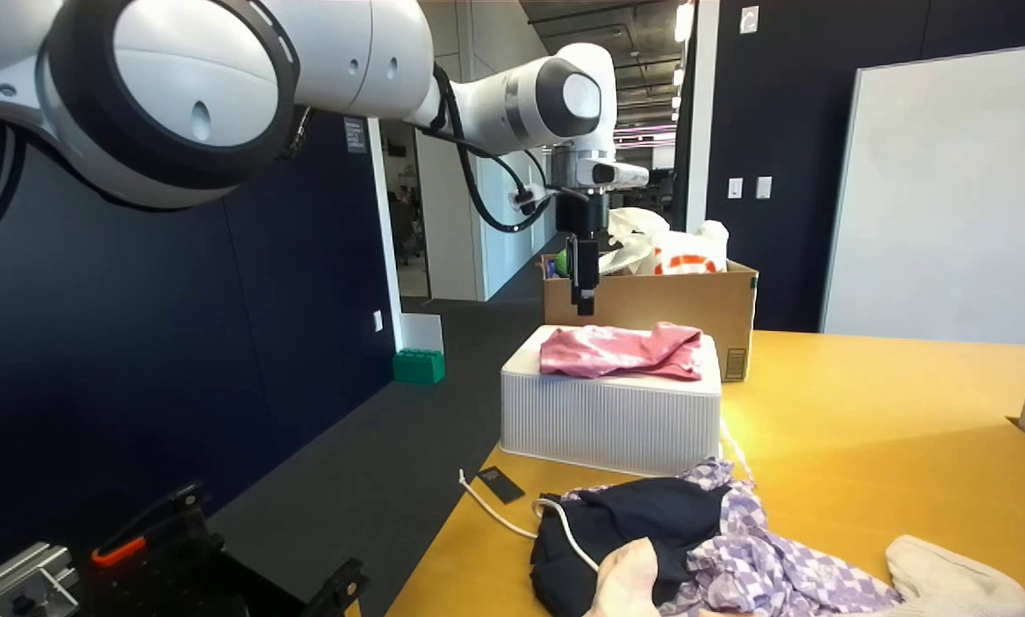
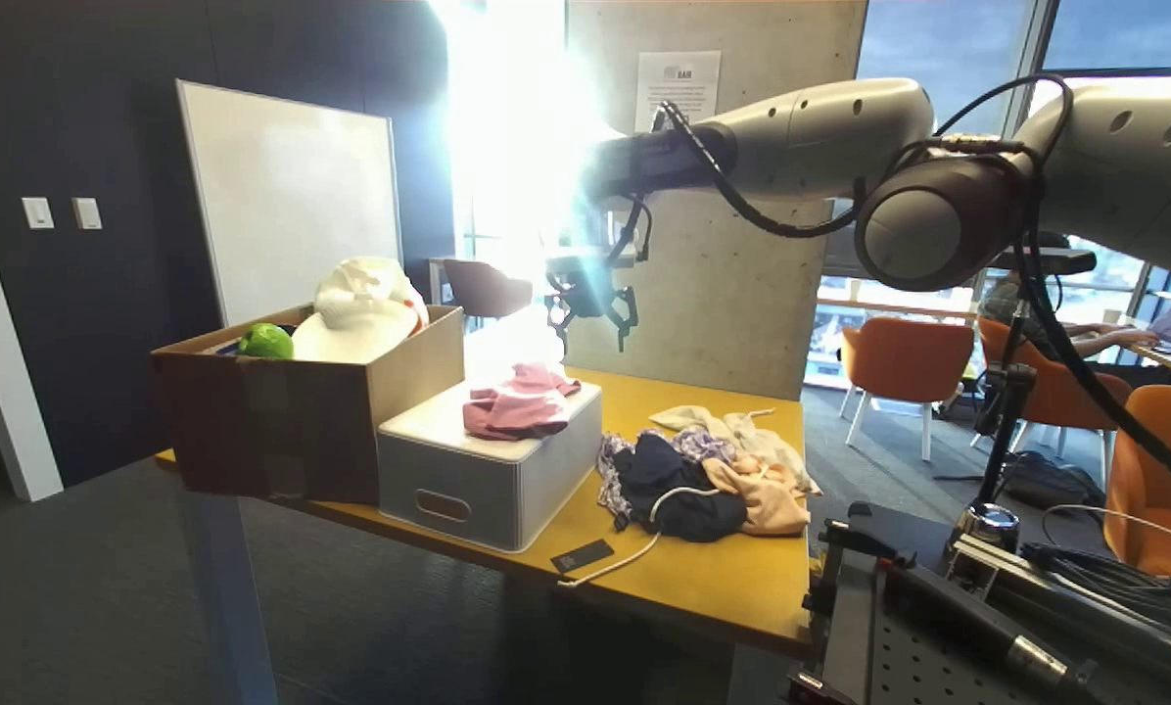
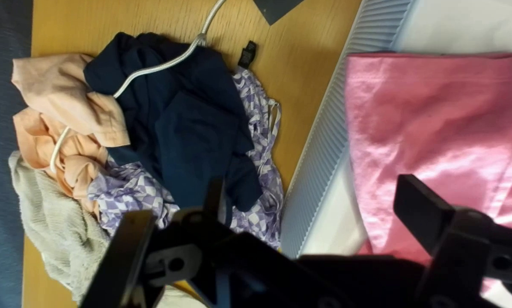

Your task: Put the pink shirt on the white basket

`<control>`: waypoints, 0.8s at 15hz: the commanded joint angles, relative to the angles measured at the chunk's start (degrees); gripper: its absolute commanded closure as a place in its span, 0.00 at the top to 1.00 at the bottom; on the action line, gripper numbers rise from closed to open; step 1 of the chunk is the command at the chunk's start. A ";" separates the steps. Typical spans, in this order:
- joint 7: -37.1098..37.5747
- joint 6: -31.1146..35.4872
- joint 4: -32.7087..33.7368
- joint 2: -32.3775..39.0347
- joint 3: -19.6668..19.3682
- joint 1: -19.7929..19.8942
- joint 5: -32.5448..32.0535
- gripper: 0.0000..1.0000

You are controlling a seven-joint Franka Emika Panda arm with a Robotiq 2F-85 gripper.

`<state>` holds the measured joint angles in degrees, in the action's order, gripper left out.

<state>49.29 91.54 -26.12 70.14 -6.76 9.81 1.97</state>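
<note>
Pink shirt (image 1: pixel 620 350) lengthwise atop basket (image 1: pixel 611 424).

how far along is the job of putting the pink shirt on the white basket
Looks done: the pink shirt lies on top of the white basket.
In hand: nothing; the gripper hangs clear of the shirt, its jaws apart with no cloth between them.
Left: probably nothing with the other clothes piled beside the basket, as they aren't part of this job.
</note>
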 commanded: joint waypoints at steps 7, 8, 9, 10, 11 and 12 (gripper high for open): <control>10.17 12.23 1.84 8.64 -5.77 -3.36 -7.81 1.00; 11.90 13.65 1.87 9.64 -6.29 -3.83 -8.42 1.00; 13.72 14.60 1.79 10.53 -6.77 -4.29 -8.96 1.00; 15.61 15.36 1.72 11.42 -7.19 -4.73 -9.46 1.00; 17.75 16.14 1.72 12.36 -7.62 -5.14 -9.83 1.00; 19.65 16.83 1.80 13.31 -7.85 -5.39 -10.03 1.00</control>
<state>63.23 105.98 -26.05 80.52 -13.00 5.40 -6.37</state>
